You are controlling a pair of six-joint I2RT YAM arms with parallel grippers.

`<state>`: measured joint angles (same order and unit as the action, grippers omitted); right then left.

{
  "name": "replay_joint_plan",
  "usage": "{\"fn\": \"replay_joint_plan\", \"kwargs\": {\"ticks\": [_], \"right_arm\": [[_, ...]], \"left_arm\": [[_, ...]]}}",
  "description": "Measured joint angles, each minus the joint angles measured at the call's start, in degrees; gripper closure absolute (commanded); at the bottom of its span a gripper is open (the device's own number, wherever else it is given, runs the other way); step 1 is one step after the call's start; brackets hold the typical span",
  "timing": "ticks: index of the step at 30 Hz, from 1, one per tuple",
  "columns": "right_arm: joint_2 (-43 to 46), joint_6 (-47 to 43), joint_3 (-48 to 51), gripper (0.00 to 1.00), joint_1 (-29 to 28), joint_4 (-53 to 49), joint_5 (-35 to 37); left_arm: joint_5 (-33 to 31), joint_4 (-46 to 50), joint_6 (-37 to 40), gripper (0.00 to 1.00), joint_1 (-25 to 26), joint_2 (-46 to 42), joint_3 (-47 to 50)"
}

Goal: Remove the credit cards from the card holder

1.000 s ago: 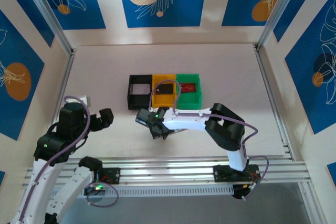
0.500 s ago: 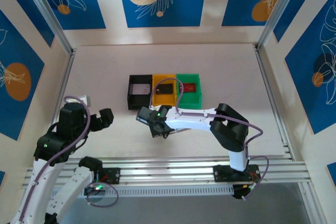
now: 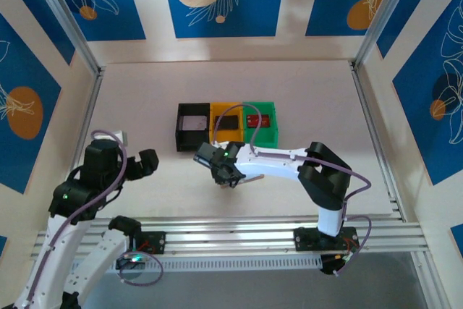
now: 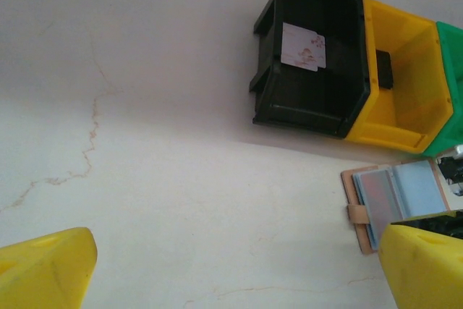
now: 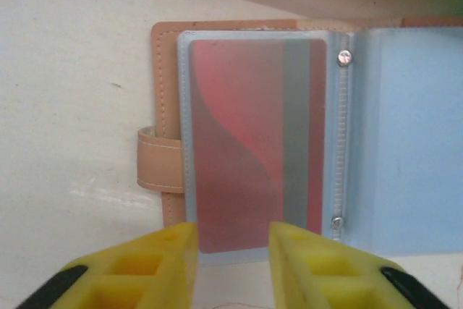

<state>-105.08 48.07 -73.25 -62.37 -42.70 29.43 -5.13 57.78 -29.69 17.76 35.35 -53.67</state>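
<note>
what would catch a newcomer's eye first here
The tan card holder lies open on the table, a red card in its clear pocket, just ahead of the right arm's yellow jaws. Behind it stands a row of black, yellow and green bins, mid-table.

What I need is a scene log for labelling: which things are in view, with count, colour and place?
bins: three; black bin, yellow bin, green bin; one row, mid-table.
loose credit cards: three; pale card in black, dark card in yellow, red card in green.
card holder: one; tan, open flat; in front of the bins.
pocketed card: one; red-grey; in holder's clear pocket, snap-tab side.
table: one; pale.
left gripper: one; yellow fingers, open; over bare table.
right gripper: one; yellow fingers, jaws apart; over the holder.
</note>
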Motion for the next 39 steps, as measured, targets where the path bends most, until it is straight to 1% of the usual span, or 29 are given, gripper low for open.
{"fn": "replay_joint_plan", "kwargs": {"ticks": [2,6,10,15,19,22,27,31,34,36,39], "right_arm": [[0.42,-0.59,0.70,0.44,0.44,0.24,-0.02],[0.74,-1.60,2.54,0.41,1.81,2.12,-1.29],[0.74,-2.89,3.74,0.39,2.64,3.65,-1.95],[0.74,-4.35,3.91,0.38,2.82,5.90,-2.89],[0.74,-5.01,5.40,0.37,2.82,7.69,-3.15],[0.72,-5.42,5.90,0.37,2.82,7.72,-3.39],[0.72,-5.66,5.90,0.40,2.82,7.72,-3.28],[0.70,-6.05,5.92,0.42,2.82,7.82,-3.28],[0.66,-6.23,6.40,0.46,3.10,8.35,-3.30],[0.63,-6.47,7.08,0.46,3.15,8.98,-3.37],[0.63,-6.71,7.43,0.42,3.23,9.53,-3.56]], "left_arm": [[3.15,-0.76,-1.36,0.00,0.00,1.57,0.35],[9.20,-4.24,-6.01,0.00,0.13,1.68,5.29],[12.04,-5.25,-9.11,0.00,0.57,1.20,9.25],[13.07,-8.37,-12.39,0.00,2.99,1.36,13.51],[12.81,-10.36,-14.86,0.01,6.49,3.52,16.59],[11.61,-12.02,-16.22,0.01,10.08,6.05,17.09],[8.61,-14.58,-18.03,0.01,15.13,9.92,17.09],[6.95,-16.00,-18.88,0.01,17.25,12.13,17.09],[6.10,-16.85,-19.54,0.01,18.16,13.00,17.09],[5.66,-17.07,-19.78,0.00,18.67,13.38,17.09],[4.98,-17.18,-19.96,0.01,19.39,13.88,17.09]]}}
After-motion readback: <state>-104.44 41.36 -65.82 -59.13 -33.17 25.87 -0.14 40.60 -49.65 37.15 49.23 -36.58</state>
